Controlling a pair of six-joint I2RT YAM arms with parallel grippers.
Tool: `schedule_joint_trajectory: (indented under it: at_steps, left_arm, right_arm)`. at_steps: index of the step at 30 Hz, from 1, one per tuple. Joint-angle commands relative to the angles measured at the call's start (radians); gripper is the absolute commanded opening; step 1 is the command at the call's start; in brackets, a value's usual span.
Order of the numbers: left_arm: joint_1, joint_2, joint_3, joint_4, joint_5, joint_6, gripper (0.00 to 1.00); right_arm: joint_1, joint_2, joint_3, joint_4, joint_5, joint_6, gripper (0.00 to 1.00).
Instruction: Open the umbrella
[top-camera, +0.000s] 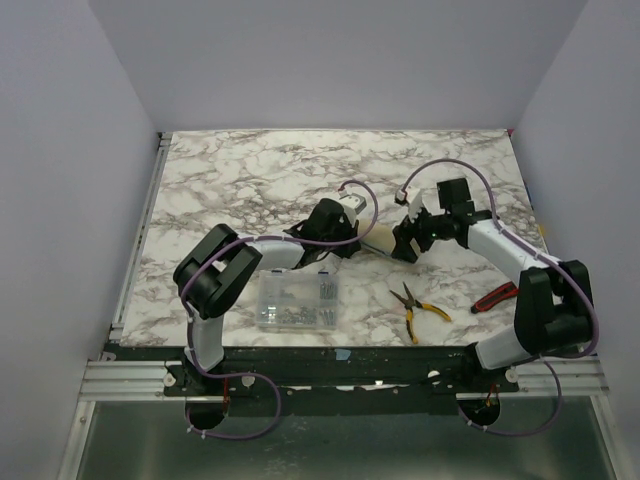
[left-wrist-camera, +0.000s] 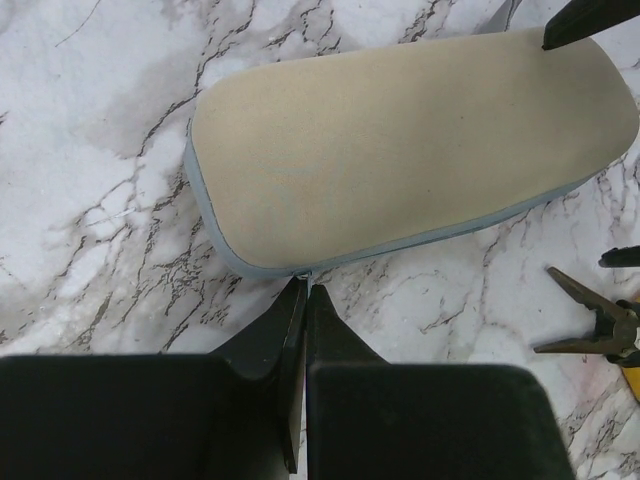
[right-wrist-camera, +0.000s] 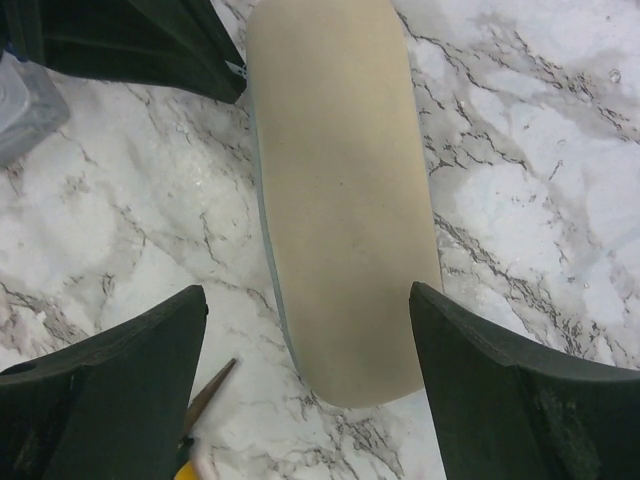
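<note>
The umbrella (top-camera: 380, 240) lies bundled in its cream sleeve on the marble table, between my two grippers. In the left wrist view the sleeve (left-wrist-camera: 410, 150) fills the upper part, with a grey-blue seam along its near edge. My left gripper (left-wrist-camera: 306, 285) (top-camera: 353, 244) is shut, its tips pinching a small zipper tab on that seam. In the right wrist view the sleeve (right-wrist-camera: 345, 180) runs lengthwise away from me. My right gripper (right-wrist-camera: 308, 292) (top-camera: 406, 246) is open, one finger on each side of the sleeve's near end, without touching it.
A clear plastic box of screws (top-camera: 297, 301) sits in front of the left arm and shows at the edge of the right wrist view (right-wrist-camera: 25, 105). Yellow-handled pliers (top-camera: 418, 308) (left-wrist-camera: 590, 325) (right-wrist-camera: 205, 400) lie near the umbrella. A red-handled tool (top-camera: 493, 297) lies by the right arm.
</note>
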Motion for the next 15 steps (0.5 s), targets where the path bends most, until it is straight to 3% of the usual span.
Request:
schedule_joint_trajectory:
  at_steps: [1, 5, 15]
  left_arm:
    - [-0.009, -0.023, -0.004, 0.033, 0.030, -0.025, 0.00]
    - [-0.009, -0.025, -0.002, 0.020, 0.020, -0.014, 0.00]
    - [0.022, -0.067, -0.031, -0.034, -0.003, 0.034, 0.00]
  right_arm:
    - [0.018, 0.026, -0.021, 0.080, 0.015, -0.124, 0.85]
    - [0.024, 0.065, -0.024, 0.068, 0.054, -0.203, 0.80]
    - [0.025, 0.043, -0.119, 0.068, 0.145, -0.394, 0.50]
